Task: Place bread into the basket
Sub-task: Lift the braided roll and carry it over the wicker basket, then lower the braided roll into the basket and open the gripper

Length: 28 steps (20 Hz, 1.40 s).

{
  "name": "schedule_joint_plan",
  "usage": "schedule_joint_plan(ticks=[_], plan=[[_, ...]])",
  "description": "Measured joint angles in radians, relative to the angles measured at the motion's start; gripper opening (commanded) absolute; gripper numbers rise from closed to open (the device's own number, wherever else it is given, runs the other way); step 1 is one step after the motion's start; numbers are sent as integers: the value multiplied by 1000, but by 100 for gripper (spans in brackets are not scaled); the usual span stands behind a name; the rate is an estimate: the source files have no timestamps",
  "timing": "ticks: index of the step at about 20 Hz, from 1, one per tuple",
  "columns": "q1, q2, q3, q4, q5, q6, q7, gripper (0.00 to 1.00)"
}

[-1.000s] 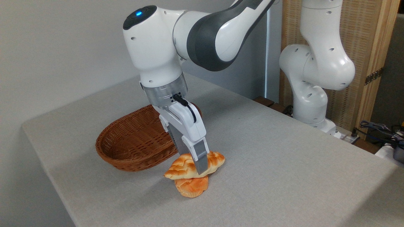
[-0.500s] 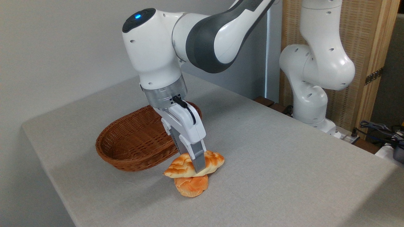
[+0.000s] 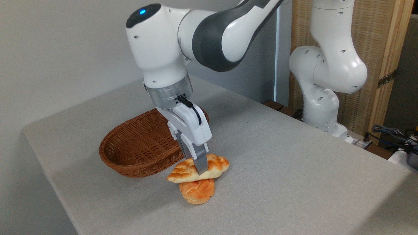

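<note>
Altogether two breads [image 3: 183, 170], one basket [image 3: 140, 145].

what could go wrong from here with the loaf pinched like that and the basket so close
1. The gripper pinches the bread at a narrow band across its middle, both ends unsupported; it may tilt or slip out.
2. The bread hangs low, about level with the basket rim, so moving sideways now could hit the rim.
3. The round bun lies directly beneath; a dropped loaf would likely land on it.
</note>
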Motion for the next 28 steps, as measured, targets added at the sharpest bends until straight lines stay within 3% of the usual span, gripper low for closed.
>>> schedule_joint_plan(ticks=[4, 11, 17, 19, 20, 21, 22, 28], plan=[[-4, -21, -10, 30, -9, -19, 0, 37], [-10, -29, -107, 50, -136, -22, -1, 39], [-11, -21, -179, 50, -199, -22, -42, 41], [-12, -12, -198, 50, -208, -22, -84, 52], [-12, -8, -202, 50, -209, -22, -105, 77], [-12, -4, -204, 50, -209, -22, -120, 94], [-12, 0, -205, 50, -210, -22, -132, 100], [-12, 24, -225, 51, -210, 1, -145, 100]])
